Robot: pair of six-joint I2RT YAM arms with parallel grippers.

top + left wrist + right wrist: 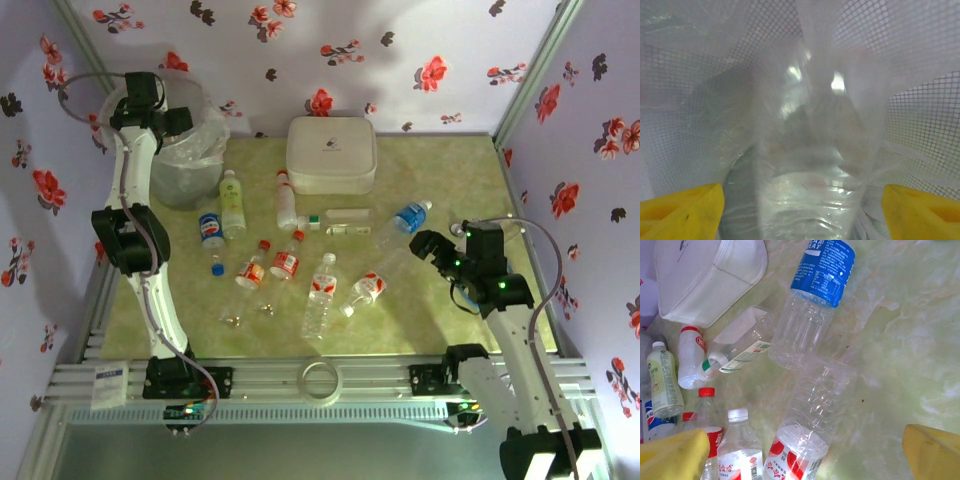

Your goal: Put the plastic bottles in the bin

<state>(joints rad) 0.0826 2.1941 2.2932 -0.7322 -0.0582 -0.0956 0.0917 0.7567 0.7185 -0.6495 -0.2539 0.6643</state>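
Well inside the bin (197, 165), left pincer (801, 195) gapes around a bottle (810, 150).

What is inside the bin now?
Inside the bin, the left wrist view shows a crinkly clear bag over mesh wall and a blurry clear shape, maybe a bottle, between the fingers of the left hand. The bag hides the bottom.

Place: your rig sits in a lab test cell.
Walls: floral-print panels (400, 50) on 3 sides, beyond the right gripper (437, 250).
Frame: aluminium rails (260, 400) hold your 2 arm bases (178, 378).
Surface: green marbled tabletop (900, 340) beneath that gripper.
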